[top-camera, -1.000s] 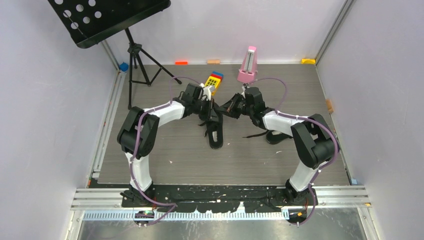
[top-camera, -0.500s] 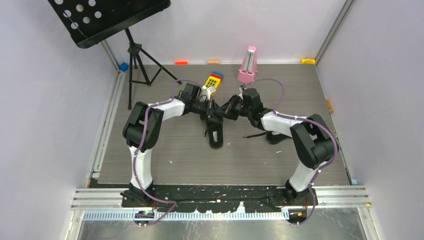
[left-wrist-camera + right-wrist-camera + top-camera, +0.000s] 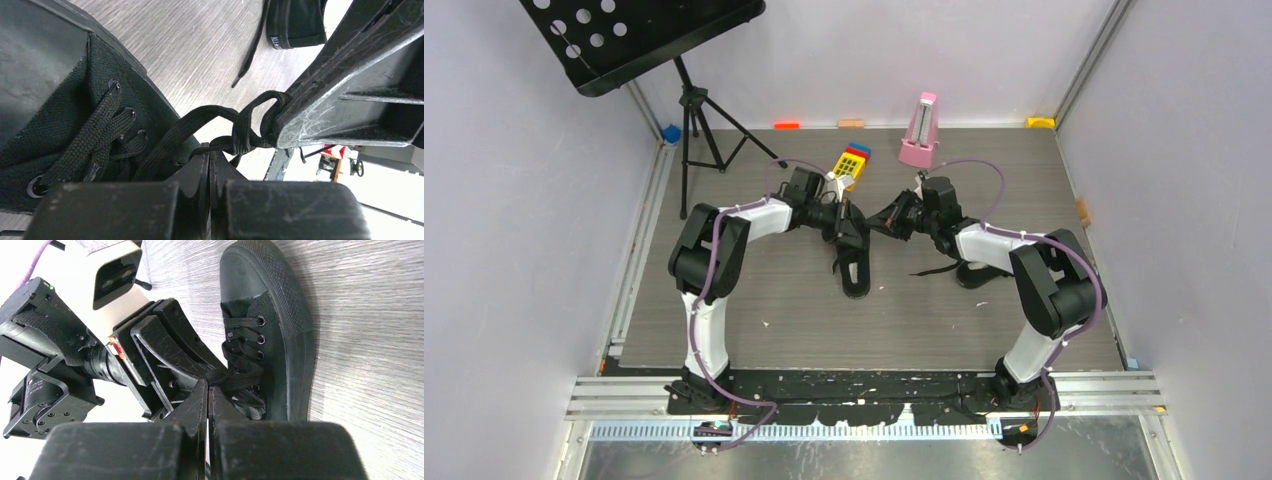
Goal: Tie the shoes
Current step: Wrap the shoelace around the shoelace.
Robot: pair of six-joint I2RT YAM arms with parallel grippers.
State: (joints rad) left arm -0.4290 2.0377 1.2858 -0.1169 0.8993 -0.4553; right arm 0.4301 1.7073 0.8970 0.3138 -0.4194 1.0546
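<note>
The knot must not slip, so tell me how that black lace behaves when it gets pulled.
The lace is probably floppy: it hangs in soft curves between shoe and knot. Its flat woven surface likely grips itself, so the knot may hold. The shoe looks light and might drag across the table under a hard pull.

The left shoe [image 3: 856, 272] and the right shoe [image 3: 977, 275] are black canvas with black laces [image 3: 210, 117]; the rubber toe cap carries a fine diamond texture. The table [image 3: 824, 320] is grey with wood grain. The arms [image 3: 709, 340] are white and black, with purple cables [image 3: 972, 161]. At the far centre, the metronome [image 3: 919, 130] is pink and the toy keypad [image 3: 853, 162] is yellow with red and blue bands. The music stand [image 3: 639, 35], far left, is black and perforated with round holes.
</note>
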